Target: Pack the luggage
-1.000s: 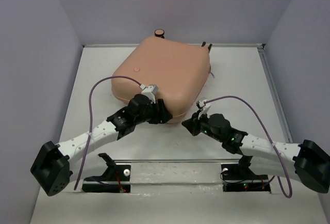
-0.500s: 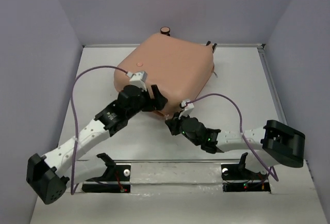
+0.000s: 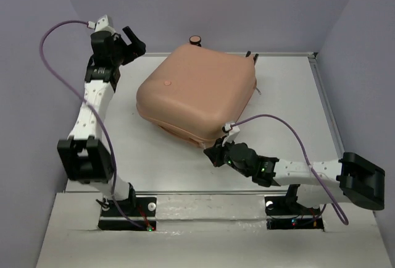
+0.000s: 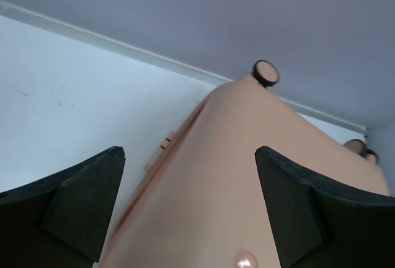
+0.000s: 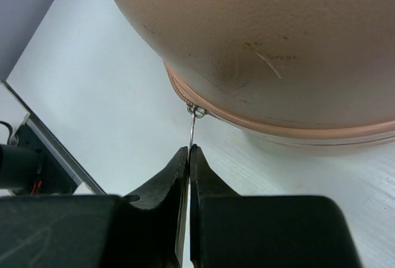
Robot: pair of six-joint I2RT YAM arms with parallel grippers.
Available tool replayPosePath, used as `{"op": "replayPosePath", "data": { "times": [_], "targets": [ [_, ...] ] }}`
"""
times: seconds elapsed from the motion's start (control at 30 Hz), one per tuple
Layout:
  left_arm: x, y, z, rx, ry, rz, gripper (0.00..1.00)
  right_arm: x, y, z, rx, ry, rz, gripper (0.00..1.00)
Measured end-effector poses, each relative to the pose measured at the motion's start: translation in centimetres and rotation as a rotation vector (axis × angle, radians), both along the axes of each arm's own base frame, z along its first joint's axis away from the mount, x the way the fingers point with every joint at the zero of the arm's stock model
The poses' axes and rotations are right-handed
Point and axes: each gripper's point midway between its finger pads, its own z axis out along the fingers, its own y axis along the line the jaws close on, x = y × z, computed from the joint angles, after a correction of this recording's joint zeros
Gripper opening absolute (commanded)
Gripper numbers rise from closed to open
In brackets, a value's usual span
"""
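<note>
The peach-pink luggage (image 3: 197, 92) lies flat and closed at the back middle of the table, with a caster wheel (image 3: 195, 39) at its far edge. My right gripper (image 3: 213, 154) is at its near corner, shut on the thin metal zipper pull (image 5: 193, 126) that hangs from the zipper seam (image 5: 259, 121). My left gripper (image 3: 131, 41) is raised high at the far left, open and empty, facing the luggage's top shell (image 4: 247, 175); the wheel (image 4: 266, 72) shows beyond it.
The white table (image 3: 148, 157) is walled by lavender panels, with a raised rim (image 3: 324, 101) along its right side. Purple cables loop from both arms. A metal rail (image 3: 210, 200) with the arm mounts runs along the near edge.
My left arm has let go of the luggage's near edge and swung up to the far left. My right gripper stayed at the near corner, shifting slightly left. The luggage turned a little.
</note>
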Motion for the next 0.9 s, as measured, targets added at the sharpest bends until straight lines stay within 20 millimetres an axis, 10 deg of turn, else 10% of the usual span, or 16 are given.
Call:
{"op": "replayPosePath", "data": {
  "times": [0.17,0.3,0.4,0.63,0.9],
  "targets": [
    [8.5,1.2,-10.9,0.011,0.241,-0.088,0.99,-1.1,-0.7,-0.2,-0.045,0.015,0.043,0.07],
    [6.6,-0.6,-19.8,-0.05,0.411,-0.151,0.99,-1.5,-0.8,-0.4,-0.059,0.026,0.06,0.07],
    [4.5,0.0,-21.3,-0.137,0.403,-0.105,0.99,-1.7,-0.8,-1.0,-0.086,0.037,0.07,0.07],
    [2.0,-3.0,-16.5,-0.259,0.171,-0.043,0.98,-1.1,1.3,-1.2,-0.22,-0.001,0.095,0.07],
    [-5.2,-6.7,-10.6,-0.267,-0.128,-0.147,0.98,2.5,10.1,-0.5,-0.336,-0.089,0.225,0.07]
  ]
}}
